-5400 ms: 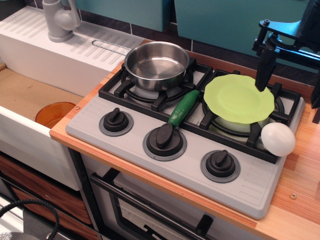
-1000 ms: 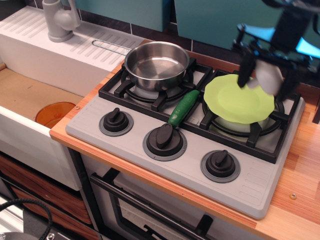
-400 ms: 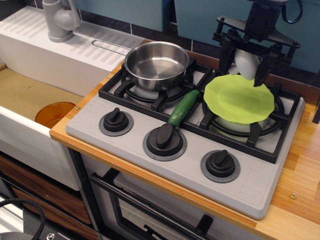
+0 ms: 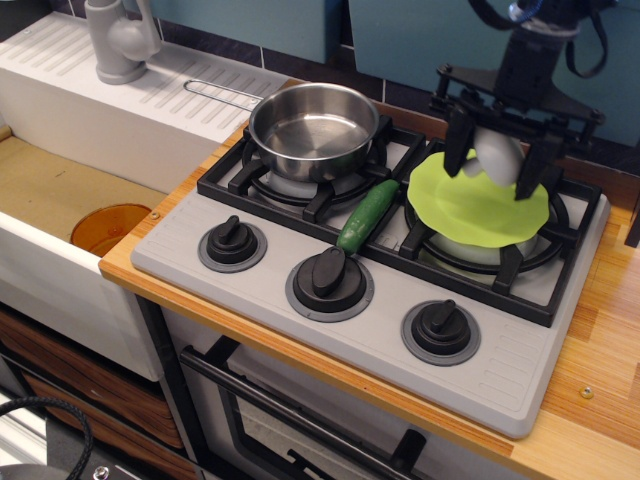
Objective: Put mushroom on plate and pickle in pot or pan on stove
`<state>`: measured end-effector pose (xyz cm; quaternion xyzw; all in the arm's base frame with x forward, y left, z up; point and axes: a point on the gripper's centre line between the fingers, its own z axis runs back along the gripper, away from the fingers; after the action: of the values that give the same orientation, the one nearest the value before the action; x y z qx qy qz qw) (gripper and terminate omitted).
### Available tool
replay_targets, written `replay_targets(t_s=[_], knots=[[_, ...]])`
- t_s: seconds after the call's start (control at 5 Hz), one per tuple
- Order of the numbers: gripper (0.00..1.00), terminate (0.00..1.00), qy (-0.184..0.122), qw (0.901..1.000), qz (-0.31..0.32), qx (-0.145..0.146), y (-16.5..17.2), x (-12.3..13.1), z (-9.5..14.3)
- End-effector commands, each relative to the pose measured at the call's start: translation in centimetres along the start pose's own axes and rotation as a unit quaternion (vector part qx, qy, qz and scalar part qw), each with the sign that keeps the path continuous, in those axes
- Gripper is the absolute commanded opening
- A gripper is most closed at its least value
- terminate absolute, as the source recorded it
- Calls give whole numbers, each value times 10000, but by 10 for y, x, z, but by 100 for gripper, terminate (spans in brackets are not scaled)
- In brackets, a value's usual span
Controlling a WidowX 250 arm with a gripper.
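My gripper (image 4: 493, 165) hangs over the back of the lime-green plate (image 4: 470, 215) on the right burner of the grey stove (image 4: 262, 292). Its black fingers (image 4: 457, 150) stand on either side of the white mushroom (image 4: 498, 152) and seem shut on it. The mushroom is low over the plate's far part; I cannot tell whether it touches. The dark green pickle (image 4: 368, 214) lies on the stove between the burners, left of the plate. The shiny steel pot (image 4: 313, 125) stands empty on the left burner.
Three black knobs (image 4: 330, 275) line the stove's front. An orange cup (image 4: 108, 228) sits in the sink at the left. A grey faucet (image 4: 120, 40) stands on the white drainboard behind it. The wooden counter (image 4: 600, 350) runs along the right.
The mushroom was lifted from the stove's right edge and carried left over the plate. In the last half second the gripper lowered it toward the plate.
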<state>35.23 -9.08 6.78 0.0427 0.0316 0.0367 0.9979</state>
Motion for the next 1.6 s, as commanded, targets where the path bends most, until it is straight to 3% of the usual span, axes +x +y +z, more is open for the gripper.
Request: replay_targets(t_s=[0.0, 0.6, 1.0, 1.4], knots=[[100, 0, -302, 9995, -47, -126, 0, 14, 22], [100, 0, -190, 9998, -42, -79, 1, 3, 32], [100, 0, 59, 9989, -410, 228, 30, -16, 56], [100, 0, 59, 9989, -410, 228, 30, -16, 56]])
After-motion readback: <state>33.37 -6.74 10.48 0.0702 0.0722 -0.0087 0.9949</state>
